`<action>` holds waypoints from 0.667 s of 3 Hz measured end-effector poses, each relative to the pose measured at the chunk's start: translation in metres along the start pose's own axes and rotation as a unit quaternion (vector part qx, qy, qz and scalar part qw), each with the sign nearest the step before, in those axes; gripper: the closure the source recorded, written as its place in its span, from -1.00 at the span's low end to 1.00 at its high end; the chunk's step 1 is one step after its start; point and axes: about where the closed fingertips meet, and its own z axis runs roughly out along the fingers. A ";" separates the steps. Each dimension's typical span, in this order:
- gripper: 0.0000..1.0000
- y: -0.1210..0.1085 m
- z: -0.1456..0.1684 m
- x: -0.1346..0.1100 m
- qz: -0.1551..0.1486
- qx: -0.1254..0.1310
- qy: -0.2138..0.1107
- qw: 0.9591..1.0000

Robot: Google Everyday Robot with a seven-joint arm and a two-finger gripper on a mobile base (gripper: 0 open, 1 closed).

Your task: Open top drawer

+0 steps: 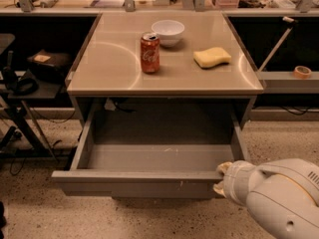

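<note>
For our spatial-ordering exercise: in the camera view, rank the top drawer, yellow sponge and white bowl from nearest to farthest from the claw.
1. top drawer: pulled out, with the claw at its front's right end.
2. yellow sponge: tabletop, right side.
3. white bowl: tabletop, back centre.

We see the drawer [139,184] pulled well out — our gripper [222,178] at its front right corner. On the table [109,66]: a can [149,53] near centre, a bowl [168,32] by the back edge, a sponge [212,57] toward the right edge.
</note>
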 end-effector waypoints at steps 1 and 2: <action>1.00 0.000 -0.001 -0.001 0.000 0.000 0.000 1.000; 1.00 0.005 -0.004 0.002 0.000 0.000 0.002 1.000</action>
